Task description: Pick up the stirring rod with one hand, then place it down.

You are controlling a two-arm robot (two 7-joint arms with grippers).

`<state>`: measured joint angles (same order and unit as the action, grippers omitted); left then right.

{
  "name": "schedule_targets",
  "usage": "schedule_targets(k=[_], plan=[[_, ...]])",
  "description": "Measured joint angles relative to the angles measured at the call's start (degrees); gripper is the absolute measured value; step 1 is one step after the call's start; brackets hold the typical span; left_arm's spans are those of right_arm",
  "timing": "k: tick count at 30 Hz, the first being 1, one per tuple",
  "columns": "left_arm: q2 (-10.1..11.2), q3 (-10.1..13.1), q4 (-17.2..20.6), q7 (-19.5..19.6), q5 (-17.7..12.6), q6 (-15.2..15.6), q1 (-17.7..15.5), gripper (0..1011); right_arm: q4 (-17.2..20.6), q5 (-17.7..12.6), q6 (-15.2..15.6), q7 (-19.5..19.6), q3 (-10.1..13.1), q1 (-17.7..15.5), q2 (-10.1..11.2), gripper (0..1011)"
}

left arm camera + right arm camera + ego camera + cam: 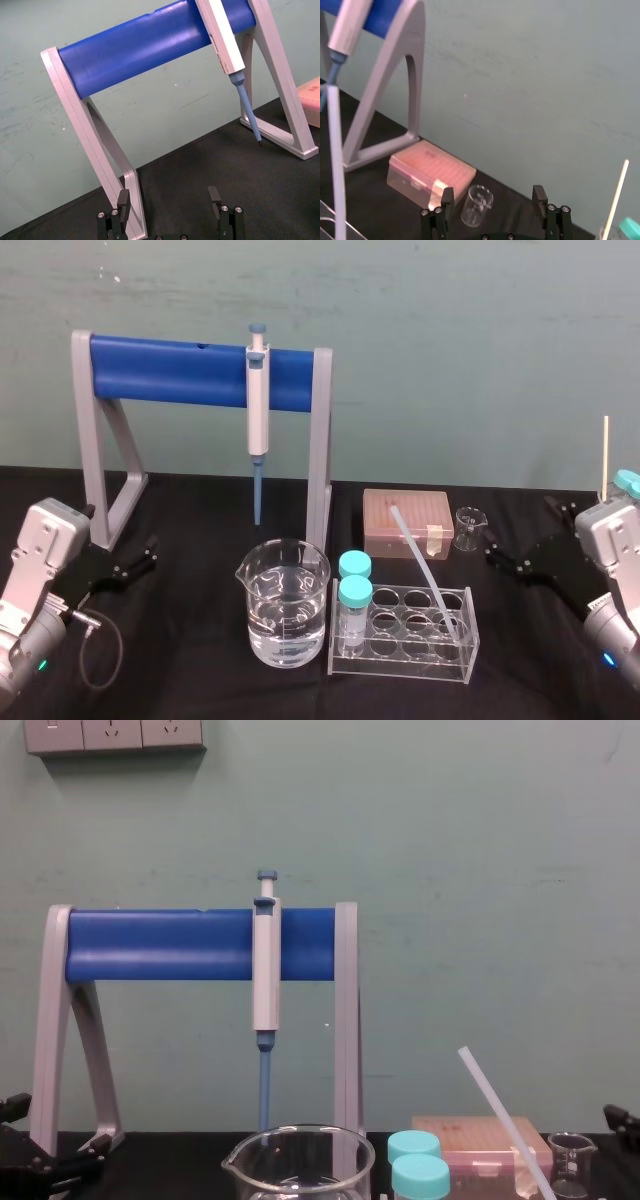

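Stirring rod (pixel 420 562), likely light, stiff, slippery, leans toward eleven o'clock in the rack (pixel 400 662); pinch mid-shaft, left gripper (pixel 149 552) and right gripper (pixel 493 548) fingers spread apart.

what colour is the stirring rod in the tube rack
Translucent white; the stirring rod shows best in head view.

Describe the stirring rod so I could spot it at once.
In front and right of the big blue-barred stand sits a clear tube rack. The stirring rod is the long milky-white stick leaning out of its right end towards the pink box. Unlike the short teal-capped tubes beside it, it is bare, thin and slanted.
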<state>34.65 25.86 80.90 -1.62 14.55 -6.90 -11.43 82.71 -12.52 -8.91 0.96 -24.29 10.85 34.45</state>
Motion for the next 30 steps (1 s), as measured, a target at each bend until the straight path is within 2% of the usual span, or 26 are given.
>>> schedule_targets(k=[13, 23, 30], plan=[[0.0, 0.0, 0.0, 0.0, 0.0, 0.0, 0.0, 1000, 3.81, 2.86, -3.87, -1.2, 1.34, -1.91, 0.48, 1002], [0.0, 0.0, 0.0, 0.0, 0.0, 0.0, 0.0, 1000, 6.52, 2.62, -7.34, -7.25, 0.7, -3.13, 1.3, 1002], [0.0, 0.0, 0.0, 0.0, 0.0, 0.0, 0.0, 1000, 6.74, 3.07, -9.2, -11.16, -0.27, -2.57, 0.82, 1002]])
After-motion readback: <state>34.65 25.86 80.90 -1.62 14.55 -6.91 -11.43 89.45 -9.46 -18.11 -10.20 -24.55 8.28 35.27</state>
